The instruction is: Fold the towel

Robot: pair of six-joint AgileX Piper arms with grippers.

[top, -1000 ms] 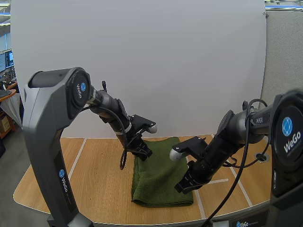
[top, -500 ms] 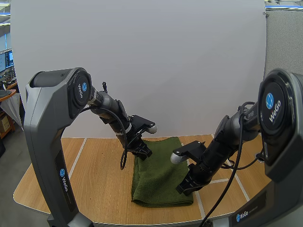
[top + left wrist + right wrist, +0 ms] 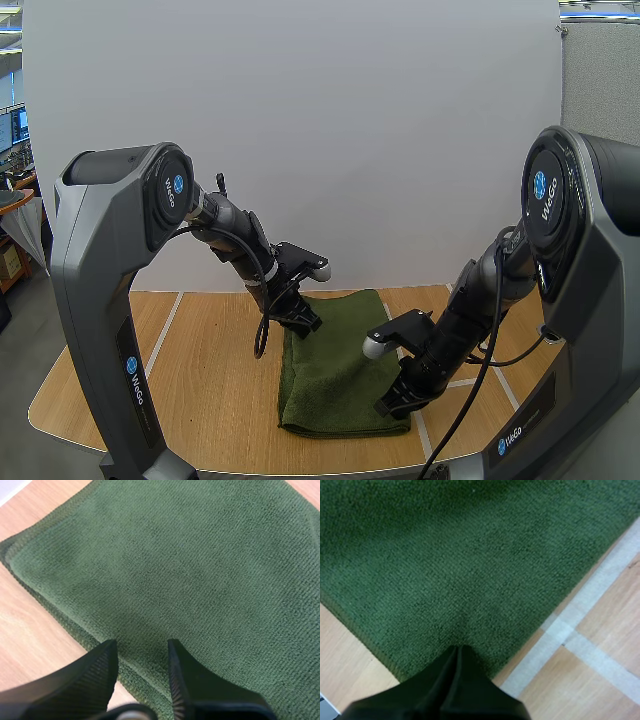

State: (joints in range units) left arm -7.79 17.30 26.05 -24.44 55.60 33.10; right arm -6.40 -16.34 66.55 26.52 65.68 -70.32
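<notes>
Two grippers, one green towel (image 3: pixel 335 375).
High view: towel on the tabletop (image 3: pixel 200 370), left gripper (image 3: pixel 306 325) at its ten o'clock, right gripper (image 3: pixel 392 407) at five. Left wrist: fingers parted over its edge. Right wrist: fingers clenched; part them before pinching the corner.

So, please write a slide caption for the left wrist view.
Left gripper, fingers open, over the edge of the green towel on the wooden table.

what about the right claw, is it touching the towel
Cannot tell. The right wrist view has the right claw, shut, with its tip over the towel near its corner, but shows neither contact nor gap plainly.
</notes>
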